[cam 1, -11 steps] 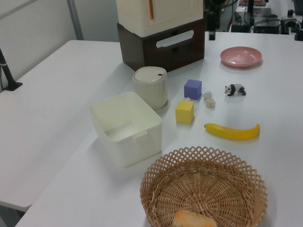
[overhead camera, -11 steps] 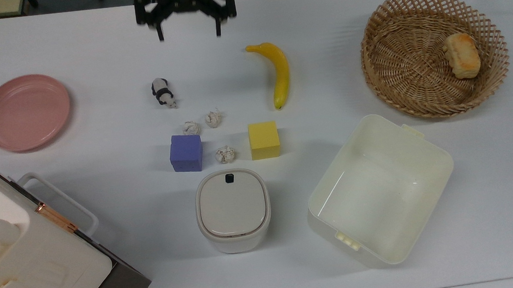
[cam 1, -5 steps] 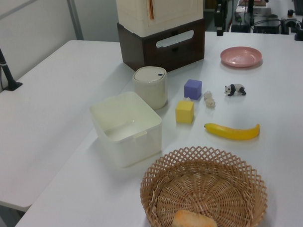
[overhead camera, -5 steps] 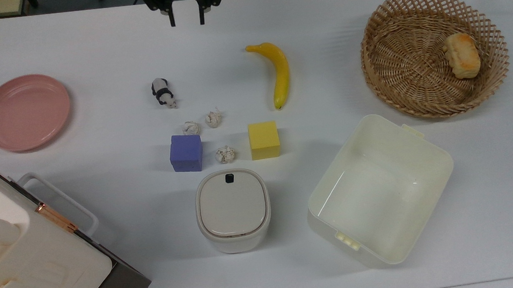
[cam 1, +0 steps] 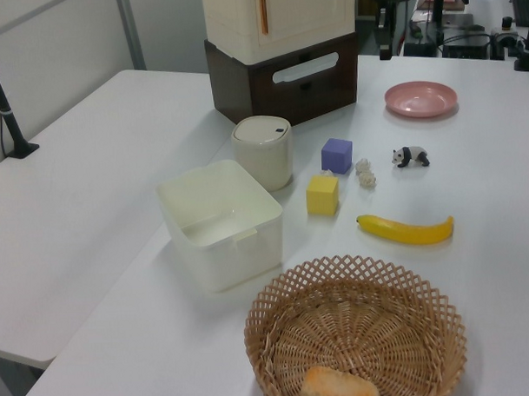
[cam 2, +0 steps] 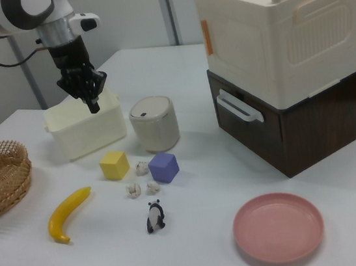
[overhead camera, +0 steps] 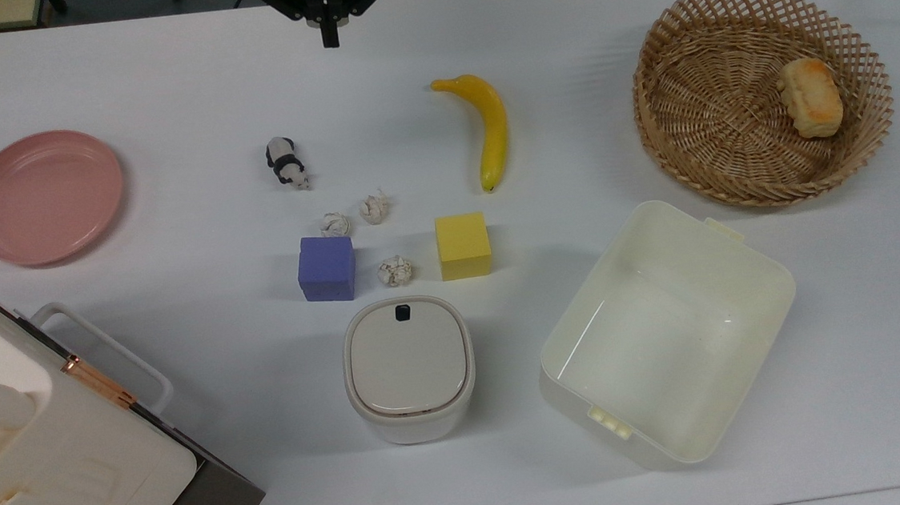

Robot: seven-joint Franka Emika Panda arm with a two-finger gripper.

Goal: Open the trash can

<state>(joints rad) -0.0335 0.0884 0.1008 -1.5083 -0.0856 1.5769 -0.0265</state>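
Note:
The trash can (overhead camera: 409, 368) is a small off-white bin with a beige-grey lid lying flat and closed and a black button (overhead camera: 402, 312) at the lid's far edge. It stands near the table's middle, also seen as the trash can (cam 1: 263, 151) and the trash can (cam 2: 154, 123). My gripper (overhead camera: 329, 37) hangs at the top view's upper edge, far from the bin, fingers pressed together with nothing held. In the right view the gripper (cam 2: 93, 105) hovers high above the table in front of the cream tub. The gripper (cam 1: 384, 51) shows at the left view's top.
A purple cube (overhead camera: 327, 268), a yellow cube (overhead camera: 463, 246) and three paper balls (overhead camera: 394, 270) lie just beyond the bin. A toy panda (overhead camera: 285, 162), banana (overhead camera: 492, 129), cream tub (overhead camera: 739, 258), basket (overhead camera: 695, 97), pink plate (overhead camera: 42, 196) and big white box (overhead camera: 50, 477) surround them.
The gripper's fingers have closed from wide apart to touching. It has shifted slightly toward the top view's upper edge. Nothing on the table moved.

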